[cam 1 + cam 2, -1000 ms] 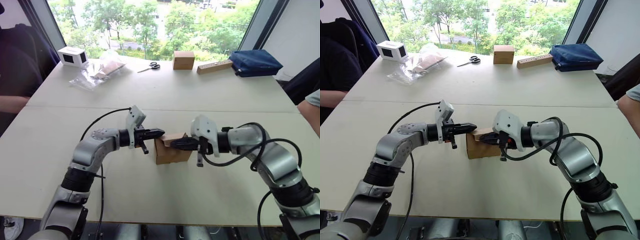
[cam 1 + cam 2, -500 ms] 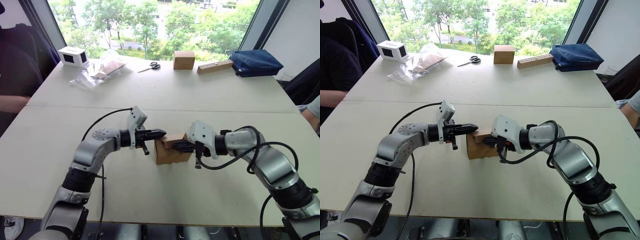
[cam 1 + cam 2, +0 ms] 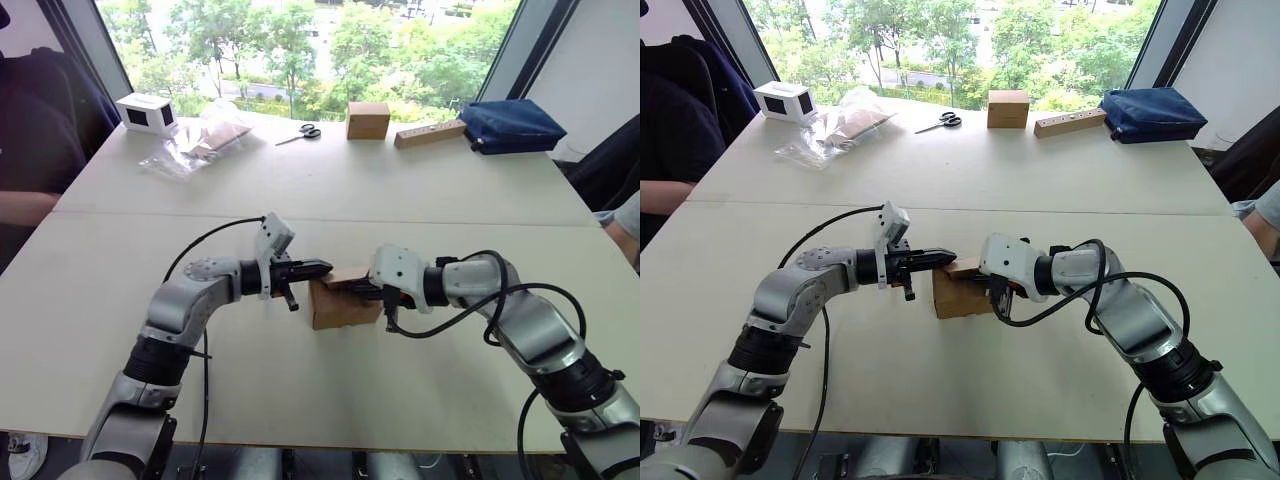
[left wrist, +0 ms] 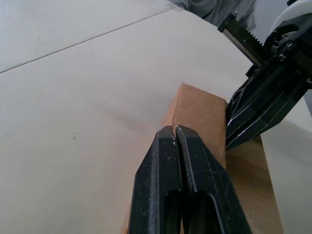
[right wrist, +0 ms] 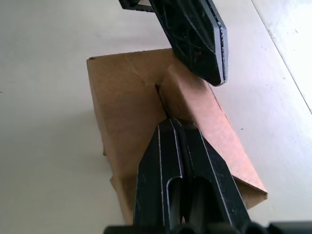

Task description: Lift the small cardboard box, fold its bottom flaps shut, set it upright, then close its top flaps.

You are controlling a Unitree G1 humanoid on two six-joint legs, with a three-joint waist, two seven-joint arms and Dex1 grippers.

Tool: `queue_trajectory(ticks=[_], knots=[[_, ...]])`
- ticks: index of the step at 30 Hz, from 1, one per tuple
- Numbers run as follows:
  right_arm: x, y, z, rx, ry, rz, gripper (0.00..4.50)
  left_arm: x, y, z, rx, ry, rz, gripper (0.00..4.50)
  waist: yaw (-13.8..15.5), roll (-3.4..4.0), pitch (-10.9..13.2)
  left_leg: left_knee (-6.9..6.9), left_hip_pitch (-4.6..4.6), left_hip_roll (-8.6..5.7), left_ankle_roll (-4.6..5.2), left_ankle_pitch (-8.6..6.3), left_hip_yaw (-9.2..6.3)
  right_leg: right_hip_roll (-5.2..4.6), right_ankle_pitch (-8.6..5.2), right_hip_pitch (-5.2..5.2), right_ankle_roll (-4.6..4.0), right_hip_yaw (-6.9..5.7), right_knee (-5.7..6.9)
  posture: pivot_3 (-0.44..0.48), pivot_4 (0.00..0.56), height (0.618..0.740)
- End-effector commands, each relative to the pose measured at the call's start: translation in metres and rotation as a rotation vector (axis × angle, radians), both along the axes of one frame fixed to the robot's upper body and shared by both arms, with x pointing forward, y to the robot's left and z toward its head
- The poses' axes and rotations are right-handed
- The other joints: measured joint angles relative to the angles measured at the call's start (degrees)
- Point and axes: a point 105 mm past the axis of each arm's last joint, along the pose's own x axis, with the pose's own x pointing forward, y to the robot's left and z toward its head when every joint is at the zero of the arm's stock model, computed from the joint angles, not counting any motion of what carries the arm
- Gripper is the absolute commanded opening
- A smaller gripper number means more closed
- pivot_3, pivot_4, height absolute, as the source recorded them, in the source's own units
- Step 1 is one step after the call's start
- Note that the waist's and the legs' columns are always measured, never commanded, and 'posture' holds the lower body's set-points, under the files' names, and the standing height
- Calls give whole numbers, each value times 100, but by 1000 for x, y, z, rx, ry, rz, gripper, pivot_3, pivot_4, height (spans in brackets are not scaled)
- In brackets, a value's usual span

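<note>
Since a second earlier, the right gripper [image 3: 368, 291] had slid further left over the small cardboard box [image 3: 343, 304], fingers clenched on nothing, pressing its top flaps [image 5: 190, 100]. Box stood mid-desk [image 3: 400, 190]. Left gripper [image 3: 322, 267], fingers clenched empty, touched its upper left edge.

Claws [image 3: 952, 257] [image 3: 983, 281] apparently atop small cardboard box [image 3: 958, 298]

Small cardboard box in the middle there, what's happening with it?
The small cardboard box stands on the table between both arms. The left gripper and the right gripper, both shut, press their tips on its top flaps from opposite sides. One flap looks not quite flat yet.
</note>
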Motion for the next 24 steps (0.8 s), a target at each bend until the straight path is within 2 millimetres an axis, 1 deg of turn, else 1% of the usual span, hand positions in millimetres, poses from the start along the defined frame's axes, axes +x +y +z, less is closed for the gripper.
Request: queue_trajectory(ticks=[1,4,8,10,14,15,18,21,23,24], knots=[[1,3,8,12,-33,6,0,-7,-4,-2,30,-19,-41,44,2,0,0,0,0,0,0,0,0,0,0,0,0,0,0,0,150,740],[-1,3,10,21,-23,11,0,-9,-5,-3,53,-36,-56,44,2,0,0,0,0,0,0,0,0,-1,0,1,-1,0,0,0,150,740],[-11,1,15,52,30,36,0,-10,-4,-11,125,-78,-80,44,7,0,0,0,0,0,0,0,0,-3,0,1,-1,0,-1,0,150,740],[-12,0,22,83,38,29,0,-10,-4,-13,144,-93,-85,44,5,0,0,0,0,0,0,0,0,-4,-1,1,-2,0,-2,0,150,740],[-7,-6,33,161,46,-22,0,-10,-4,-17,189,-132,-98,44,3,0,0,0,1,1,0,-1,-1,-8,-2,2,-4,1,-4,0,150,740],[-5,-7,34,175,47,-34,0,-9,-4,-15,175,-130,-94,44,3,1,0,-1,1,1,-1,-1,-1,-10,-1,2,-4,3,-4,0,150,740],[1,-11,33,204,41,-74,0,-8,-4,-2,88,-107,-69,44,4,0,0,-1,1,2,-1,-1,-2,-14,-1,2,-5,5,-5,0,150,740],[2,-11,32,241,55,-84,0,-9,-2,7,30,-90,-52,44,0,1,0,-2,0,1,-1,-1,-3,-16,-1,1,-5,5,-6,0,150,740],[4,-12,28,263,66,-95,0,-19,-3,19,-33,-48,-87,44,-3,1,0,-3,-2,1,-1,-1,-2,-16,-1,0,-5,5,-7,0,150,740],[4,-12,24,268,80,-97,0,-25,-4,20,-32,-45,-104,44,-5,0,0,-3,-2,2,-1,-1,-3,-16,-1,-1,-5,5,-6,0,150,740]])
